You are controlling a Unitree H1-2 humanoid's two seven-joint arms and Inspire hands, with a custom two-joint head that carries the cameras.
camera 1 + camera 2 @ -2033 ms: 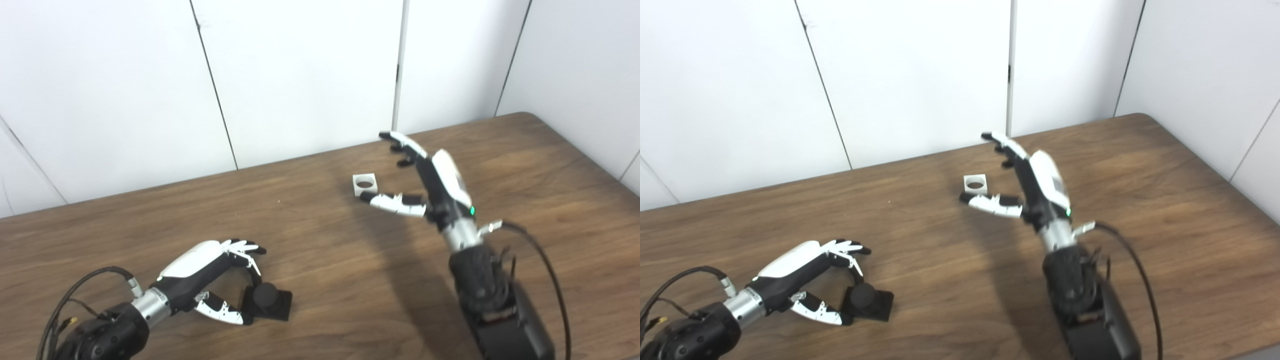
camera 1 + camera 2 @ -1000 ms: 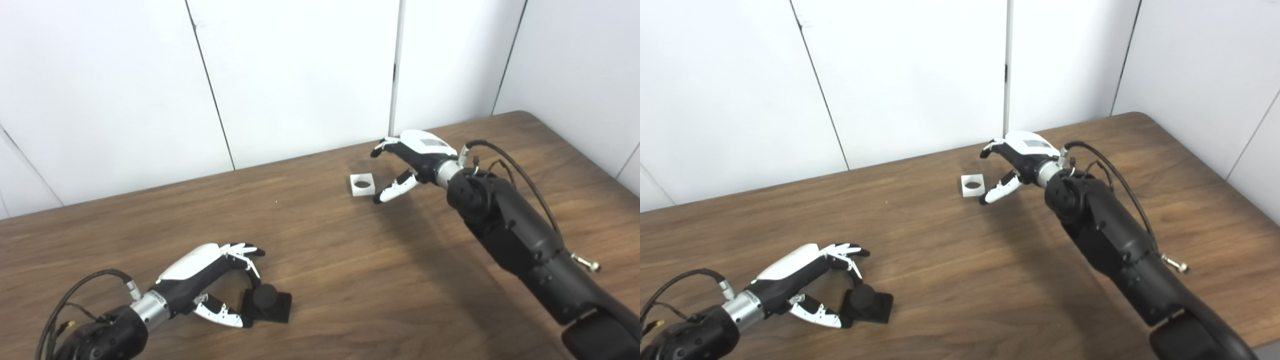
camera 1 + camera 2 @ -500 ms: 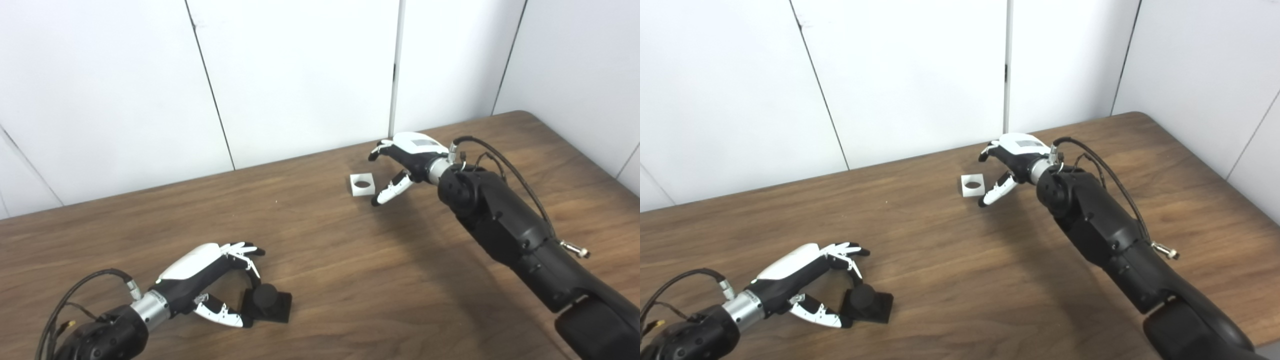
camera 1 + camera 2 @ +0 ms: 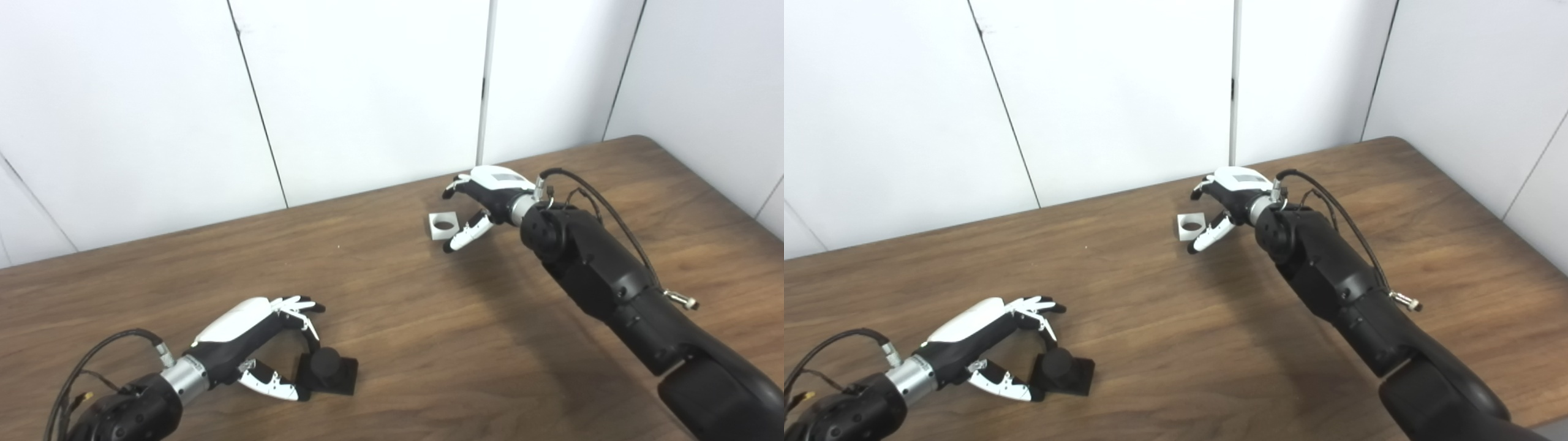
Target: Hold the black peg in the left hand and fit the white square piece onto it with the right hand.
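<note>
left eye view first: the wooden table (image 4: 380, 318) runs wide under both arms, white wall panels (image 4: 367, 92) behind. down at the near left, the left hand (image 4: 245, 343) lies low over the table, palm turned right, its fingers (image 4: 300, 304) arched over and the thumb (image 4: 272, 384) stretched along the wood below, so the hand is cupped and spread rather than closed. the black peg (image 4: 324, 369) stands on its square base just at those fingertips, resting on the table; whether a fingertip actually touches it, cannot tell. over at the far side, the right hand (image 4: 484, 199) reaches in from a long black arm, and the white square piece (image 4: 443, 225) with its round hole lies flat on the table just left of it. the fingers there curl above the piece's far edge, the thumb (image 4: 465, 234) points down beside its near right corner, with a gap between them and nothing gripped

right eye view now: same layout, a touch shifted. the white square piece (image 4: 1191, 226) sits on the wood between the curled fingers and the thumb (image 4: 1208, 236) of the right hand (image 4: 1231, 196), the thumb tip right beside its corner. the left hand (image 4: 980, 337) hangs spread around the black peg (image 4: 1059, 370), peg on the table
</note>
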